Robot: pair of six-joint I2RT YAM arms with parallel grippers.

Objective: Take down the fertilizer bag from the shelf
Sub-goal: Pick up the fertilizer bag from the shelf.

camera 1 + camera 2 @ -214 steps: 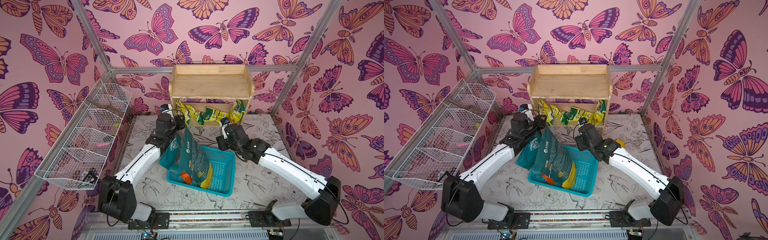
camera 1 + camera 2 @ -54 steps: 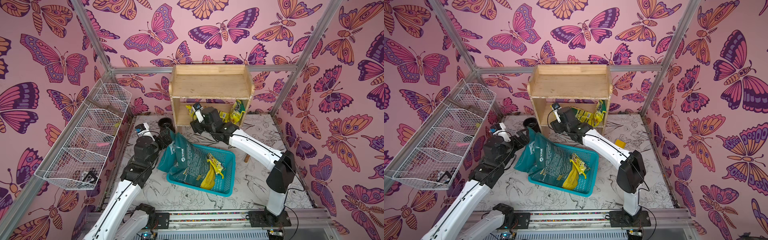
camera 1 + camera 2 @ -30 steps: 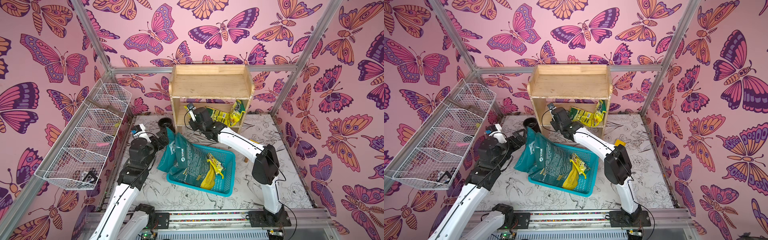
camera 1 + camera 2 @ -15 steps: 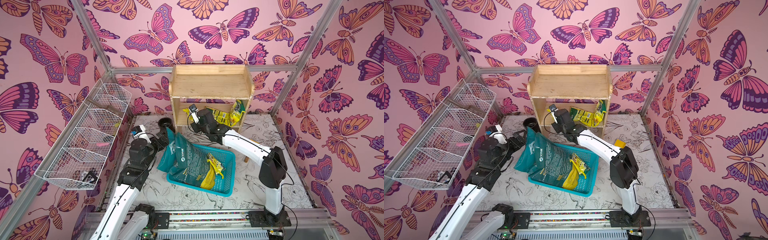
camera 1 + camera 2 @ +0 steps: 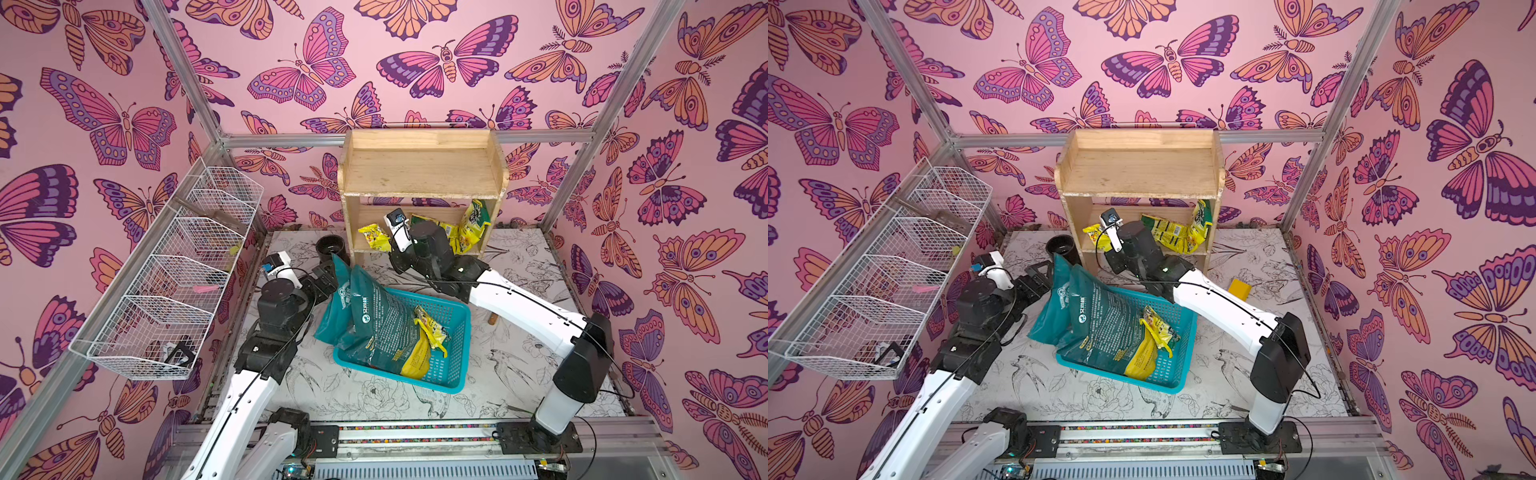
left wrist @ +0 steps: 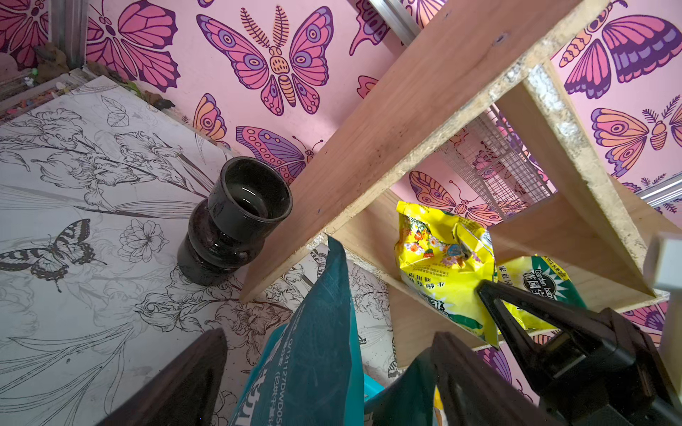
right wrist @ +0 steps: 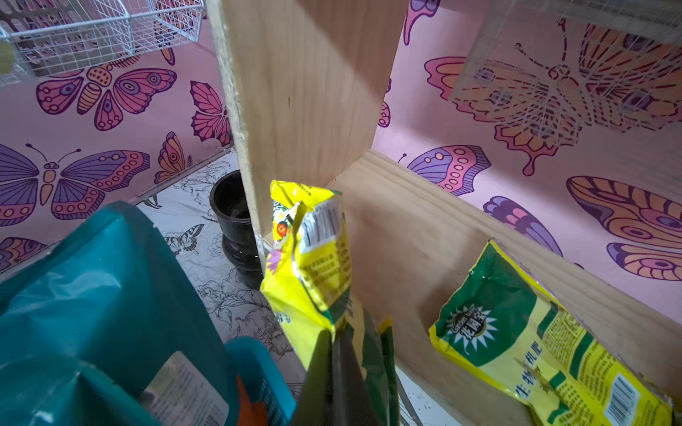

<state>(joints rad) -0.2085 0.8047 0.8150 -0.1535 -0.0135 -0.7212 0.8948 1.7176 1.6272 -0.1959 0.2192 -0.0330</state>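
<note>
**Right gripper** (image 7: 341, 354): jaws pressed together on lower edge of yellow fertilizer bag (image 7: 310, 265); bag held upright ahead of gripper, at front edge of shelf (image 5: 419, 170) lower tier, just beside side plank. 2 more yellow-green bags (image 5: 1167, 230) laid on same tier, beyond gripper.

**Left gripper** (image 5: 323, 279): fingers spread wide; upper corner of large teal bag (image 5: 382, 320) seen between them, contact not determinable. Teal bag propped in blue basket (image 5: 457, 353). Black vase (image 6: 236, 217) stood ahead of left gripper, beside shelf leg.

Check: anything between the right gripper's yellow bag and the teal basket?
Partly: the big teal bag leans out of the basket, its top corner rising beside the held yellow bag at the shelf's edge. Bare basket floor shows only toward the right arm's side.
</note>
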